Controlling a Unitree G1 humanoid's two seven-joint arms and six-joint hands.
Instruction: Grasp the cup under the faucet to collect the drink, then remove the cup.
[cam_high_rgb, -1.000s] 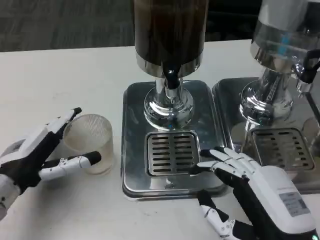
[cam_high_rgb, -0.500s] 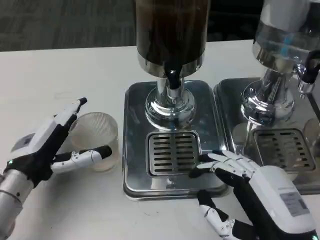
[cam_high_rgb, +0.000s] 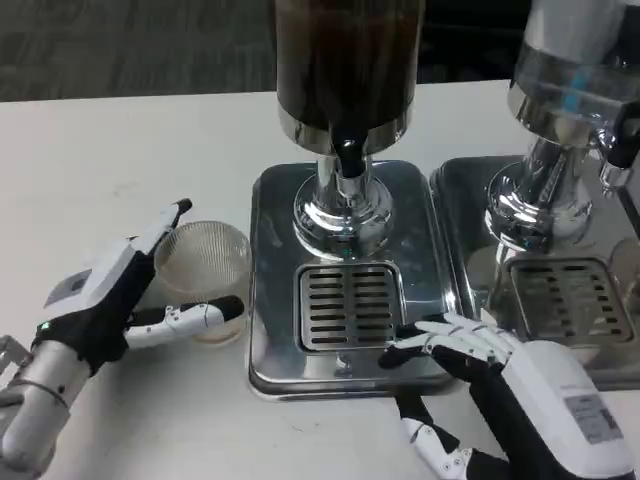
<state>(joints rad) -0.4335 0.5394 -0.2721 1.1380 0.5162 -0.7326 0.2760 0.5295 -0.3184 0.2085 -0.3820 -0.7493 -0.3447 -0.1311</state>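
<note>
Cup (cam_high_rgb: 205, 275), flanked by the left hand (cam_high_rgb: 115, 300) at nine o'clock of the tray (cam_high_rgb: 275, 200), risked catching its raised edge; right hand (cam_high_rgb: 500, 375) lay spread.

Clear ribbed cup (cam_high_rgb: 207, 277), silver slotted drip tray (cam_high_rgb: 347, 306), white table (cam_high_rgb: 120, 160)

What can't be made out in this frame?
- Cup: whether it holds any drink; ribbed clear wall blurs the inside, head view.
- Left hand: fingers flank the cup, but firm contact is unclear.
- Dispenser: its upper part is cut off by the top edge.
- Right hand: its wrist is cut off at the bottom edge; whether its fingertips touch the tray is unclear.
</note>
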